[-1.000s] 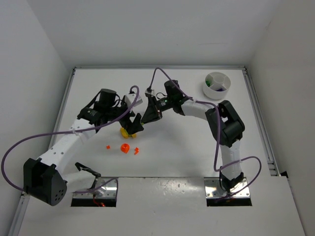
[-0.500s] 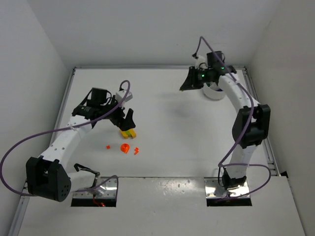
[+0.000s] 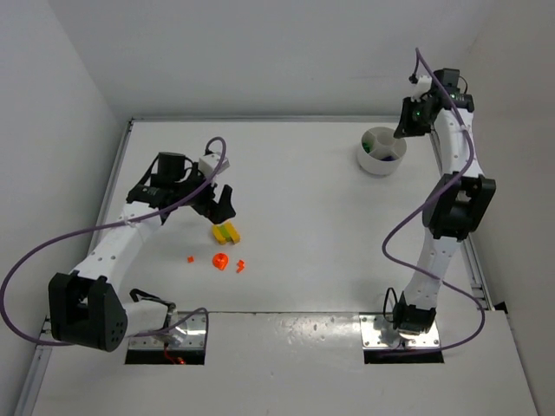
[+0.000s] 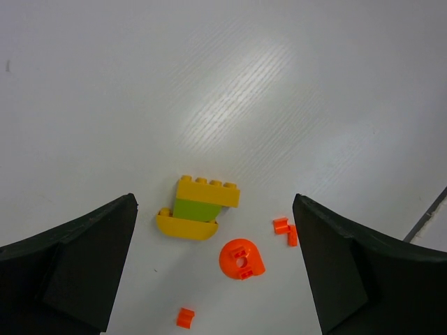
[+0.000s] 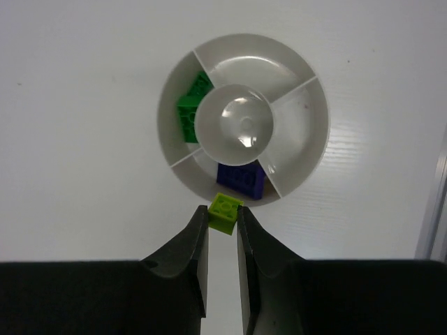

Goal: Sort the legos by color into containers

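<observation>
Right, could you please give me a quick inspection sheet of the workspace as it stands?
Surface: white table.
Job's things: yellow-green stack, orange round piece and small orange bits loose on the table; green brick and dark blue brick in separate sections of the dish.
Clutter: nothing seen.
Grippers: left gripper open above the stack; right gripper shut on a lime brick by the dish's rim.
Cables: purple cables loop off both arms, away from the bricks.
Surroundings: white walls on three sides.

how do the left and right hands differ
The left hand is wide open and empty; the right hand is pinched shut on a small lime-green plastic brick. The left hand hangs above the yellow-and-green brick stack; the right hand hangs by the round white divided dish. Both point downward.
</observation>
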`<state>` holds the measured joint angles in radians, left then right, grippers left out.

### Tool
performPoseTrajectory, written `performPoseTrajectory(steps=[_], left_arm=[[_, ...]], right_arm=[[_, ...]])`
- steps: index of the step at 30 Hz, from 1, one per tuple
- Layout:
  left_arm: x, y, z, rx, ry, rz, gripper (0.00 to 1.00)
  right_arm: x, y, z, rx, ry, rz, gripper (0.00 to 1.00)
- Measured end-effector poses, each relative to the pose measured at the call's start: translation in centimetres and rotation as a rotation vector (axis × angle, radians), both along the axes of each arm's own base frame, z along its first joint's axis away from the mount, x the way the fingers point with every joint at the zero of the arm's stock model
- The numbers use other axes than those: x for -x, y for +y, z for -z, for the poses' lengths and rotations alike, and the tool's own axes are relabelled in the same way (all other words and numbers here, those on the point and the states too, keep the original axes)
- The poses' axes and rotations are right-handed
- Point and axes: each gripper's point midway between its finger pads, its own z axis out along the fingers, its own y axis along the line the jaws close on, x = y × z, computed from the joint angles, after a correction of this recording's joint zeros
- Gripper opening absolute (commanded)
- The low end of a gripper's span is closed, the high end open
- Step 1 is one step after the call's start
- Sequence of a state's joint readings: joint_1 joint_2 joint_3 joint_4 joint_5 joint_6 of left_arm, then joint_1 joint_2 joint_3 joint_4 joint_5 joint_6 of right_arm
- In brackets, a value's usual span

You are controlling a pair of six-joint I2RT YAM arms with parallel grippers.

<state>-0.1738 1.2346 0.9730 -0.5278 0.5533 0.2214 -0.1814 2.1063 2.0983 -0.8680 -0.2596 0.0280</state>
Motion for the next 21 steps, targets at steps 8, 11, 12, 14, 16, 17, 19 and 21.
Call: performPoseTrajectory(steps=[8, 11, 12, 14, 16, 17, 19, 21], left_arm=[[-1.3, 1.0, -0.6, -0.012, -0.049, -0.093, 1.00], [-1.4, 1.2, -0.5, -0.018, -0.050, -0.100, 1.00], [-1.4, 1.2, -0.5, -0.018, -0.051, -0.100, 1.00], [-1.4, 1.2, -0.5, -0.019, -0.051, -0.100, 1.00], [-1.4, 1.2, -0.5, -0.018, -0.051, -0.100, 1.00], [-1.4, 1.2, -0.5, -0.019, -0.051, -0.101, 1.00], [-1.4, 1.2, -0.5, -0.018, -0.051, -0.101, 1.00], [-1.5, 1.2, -0.6, -0.017, -0.052, -0.102, 1.00]], right_arm=[[0.0, -1.9, 5.2, 0.027, 0.127, 0.050, 0.00], [-0.2, -2.6, 5.5, 0.036, 0.131, 0.077, 0.00], [-0.2, -2.9, 5.5, 0.039, 0.131, 0.089, 0.00], [-0.4, -3.3, 5.3, 0.050, 0.121, 0.109, 0.00], [-1.0, -3.7, 5.0, 0.062, 0.103, 0.125, 0.00], [-1.3, -3.9, 4.9, 0.067, 0.093, 0.131, 0.00], [-1.8, -4.1, 4.9, 0.072, 0.083, 0.139, 0.00], [-2.0, -4.3, 5.2, 0.073, 0.083, 0.146, 0.00]])
